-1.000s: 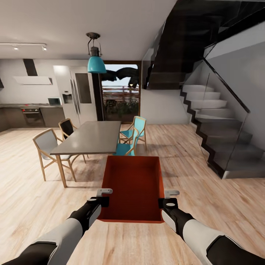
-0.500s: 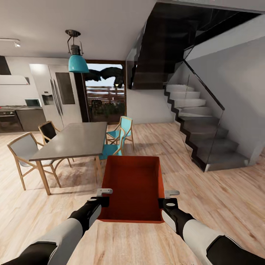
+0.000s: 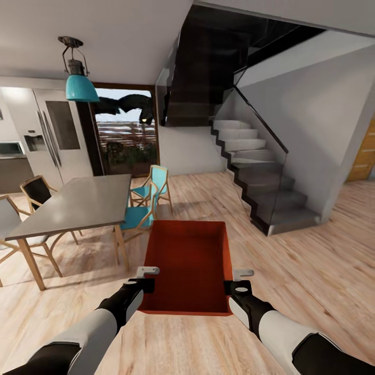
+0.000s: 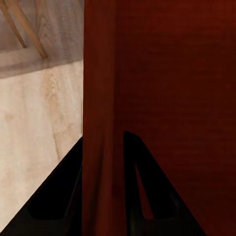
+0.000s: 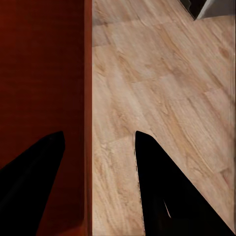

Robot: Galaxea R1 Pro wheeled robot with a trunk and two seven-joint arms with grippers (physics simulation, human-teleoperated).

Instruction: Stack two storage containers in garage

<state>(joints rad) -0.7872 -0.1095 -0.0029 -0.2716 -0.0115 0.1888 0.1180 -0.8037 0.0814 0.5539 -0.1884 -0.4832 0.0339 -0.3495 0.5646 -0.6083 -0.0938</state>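
Carrying one storage container (image 3: pixel 188 268) over the wood floor (image 3: pixel 312 281) past the dining table (image 3: pixel 73 205), the left gripper (image 3: pixel 146 279) and right gripper (image 3: pixel 240 280) are each pinching a side wall, the right apparently loosely, risking a slip while turning.

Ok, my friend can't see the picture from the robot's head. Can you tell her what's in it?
Two robot arms hold an orange-red storage container by its side walls, left gripper and right gripper, above a light wood floor. Beyond stand a grey dining table with chairs, a teal hanging lamp and a dark staircase.
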